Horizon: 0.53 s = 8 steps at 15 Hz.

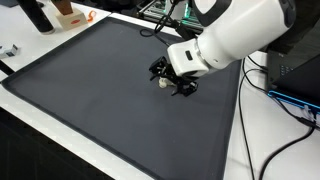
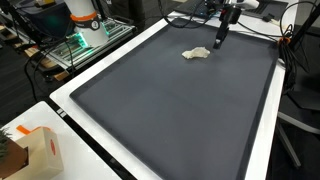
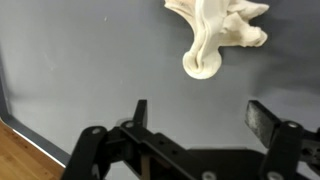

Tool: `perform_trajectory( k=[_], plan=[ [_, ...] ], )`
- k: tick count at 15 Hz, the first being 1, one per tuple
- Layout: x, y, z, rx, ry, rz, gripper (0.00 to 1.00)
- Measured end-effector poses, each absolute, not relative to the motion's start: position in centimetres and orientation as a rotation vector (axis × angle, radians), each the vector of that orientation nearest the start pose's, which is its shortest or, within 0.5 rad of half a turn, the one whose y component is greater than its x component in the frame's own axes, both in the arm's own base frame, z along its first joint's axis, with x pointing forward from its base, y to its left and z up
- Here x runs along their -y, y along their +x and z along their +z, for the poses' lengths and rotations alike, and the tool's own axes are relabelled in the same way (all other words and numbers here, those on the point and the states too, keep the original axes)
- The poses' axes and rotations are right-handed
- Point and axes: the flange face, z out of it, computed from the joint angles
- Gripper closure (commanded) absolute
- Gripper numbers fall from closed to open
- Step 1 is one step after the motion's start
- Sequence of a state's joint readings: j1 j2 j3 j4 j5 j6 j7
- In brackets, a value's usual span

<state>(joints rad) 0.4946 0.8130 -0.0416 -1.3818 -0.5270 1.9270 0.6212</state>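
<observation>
A small cream, crumpled soft object (image 3: 215,30) lies on the dark grey mat (image 3: 80,70). In the wrist view it sits at the top, beyond the fingertips. My gripper (image 3: 204,118) hangs just above the mat, open, with nothing between its two black fingers (image 3: 268,120). In both exterior views the gripper (image 2: 219,38) hovers right beside the cream object (image 2: 195,54), toward one end of the mat (image 2: 170,110). In one of them, most of the object is hidden behind the gripper (image 1: 172,80), with only a pale bit (image 1: 161,83) showing.
The mat covers most of a white table (image 1: 240,150). A dark bottle (image 1: 38,15) and an orange-and-white box (image 1: 70,12) stand off one corner. Cables (image 1: 290,105) trail beside the arm. Green-lit equipment sits near another corner.
</observation>
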Motion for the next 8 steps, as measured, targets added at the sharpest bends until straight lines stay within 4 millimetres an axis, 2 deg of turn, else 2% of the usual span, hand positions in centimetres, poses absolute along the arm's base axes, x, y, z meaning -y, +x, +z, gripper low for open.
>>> perform_trajectory(
  k=[8],
  plan=[
    [-30.7,62.1,21.1,-0.269,2.536,0.049,0.00]
  ],
)
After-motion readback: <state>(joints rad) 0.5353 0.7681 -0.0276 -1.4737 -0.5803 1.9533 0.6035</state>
